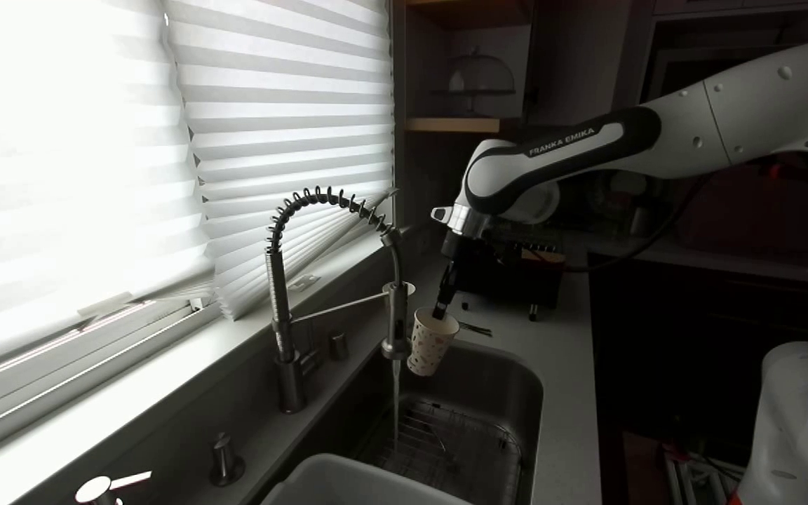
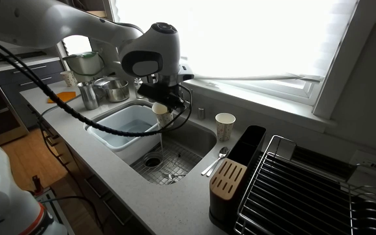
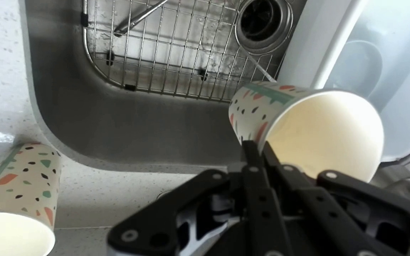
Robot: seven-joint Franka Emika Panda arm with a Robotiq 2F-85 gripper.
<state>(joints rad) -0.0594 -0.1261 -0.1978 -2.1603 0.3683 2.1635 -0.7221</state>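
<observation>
My gripper is shut on the rim of a patterned paper cup, one finger inside and one outside. The gripper holds the cup tilted over the sink, beside the faucet's spray head. A thin stream of water falls from the spray head to the sink floor. In an exterior view this stream shows below the cup; I cannot tell whether it touches the cup. The fingertips are hidden there. A second patterned cup stands upright on the counter; it also shows in the wrist view.
A pale plastic basin fills one part of the sink. A wire grid and drain lie at the bottom, with cutlery. A utensil holder, drying rack, spoon and pot stand or lie on the counter.
</observation>
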